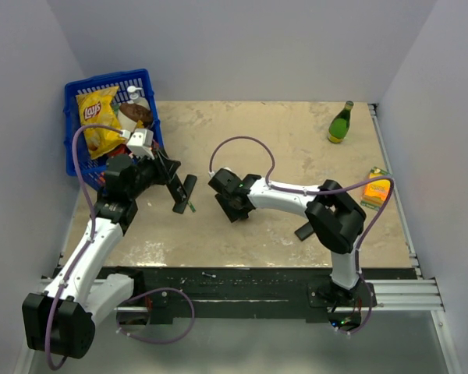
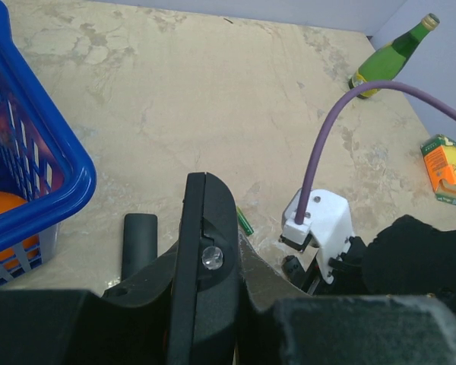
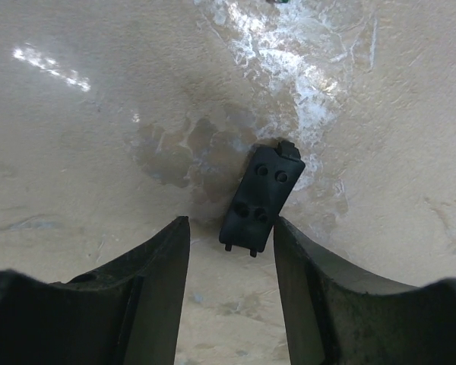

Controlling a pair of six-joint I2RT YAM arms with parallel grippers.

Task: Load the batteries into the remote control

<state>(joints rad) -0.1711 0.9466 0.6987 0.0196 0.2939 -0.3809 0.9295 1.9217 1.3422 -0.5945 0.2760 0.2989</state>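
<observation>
My left gripper (image 1: 175, 162) (image 2: 207, 255) is shut on the remote control (image 2: 205, 205) (image 1: 189, 187), a slim black bar held on edge well above the table. A pale round metal end (image 2: 212, 257) shows in its open side. A tiny thin greenish cylinder (image 2: 245, 221) (image 1: 193, 208), possibly one of the batteries, lies on the table just past the remote. My right gripper (image 3: 232, 224) (image 1: 232, 209) is open and low over the table. The small black back cover (image 3: 260, 198) lies flat with its near end between the fingertips, close against the right finger (image 3: 289, 243).
A blue basket (image 1: 72, 132) (image 2: 61, 163) at the back left holds a yellow chips bag (image 1: 98, 118) and other items. A green bottle (image 1: 341, 123) (image 2: 391, 57) and an orange carton (image 1: 377, 189) (image 2: 447, 166) stand at the right. A short black bar (image 2: 139, 239) lies below the remote; another black piece (image 1: 304, 231) lies near the right arm.
</observation>
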